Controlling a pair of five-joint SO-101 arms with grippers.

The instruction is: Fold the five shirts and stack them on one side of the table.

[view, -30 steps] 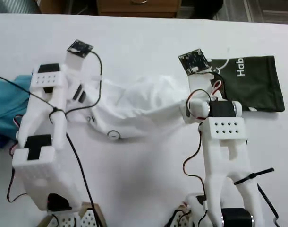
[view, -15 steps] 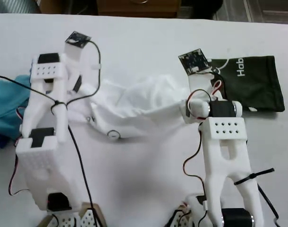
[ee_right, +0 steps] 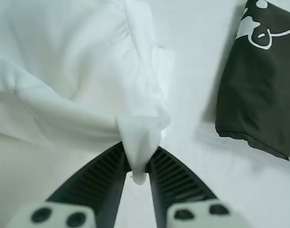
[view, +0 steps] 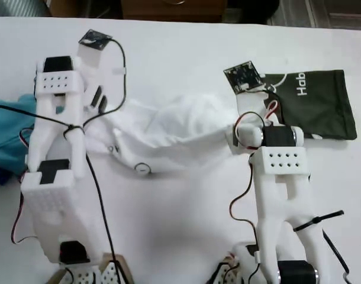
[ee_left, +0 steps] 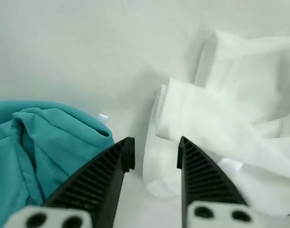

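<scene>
The teal shirt [view: 9,130] lay at the left edge of the table [view: 180,213]. The left hand [ee_left: 155,147], standing open, hung just beside the free left end of the white shirt [view: 168,127]. That shirt stretched crosswise to the right hand [ee_right: 139,161], which was clamped on its corner.

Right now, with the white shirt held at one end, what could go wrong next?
1. The right gripper pinches only a small fold of the white shirt; a pull could slip it out.
2. The left gripper is open close to both the white shirt and the teal shirt; closing there may catch the wrong one.
</scene>
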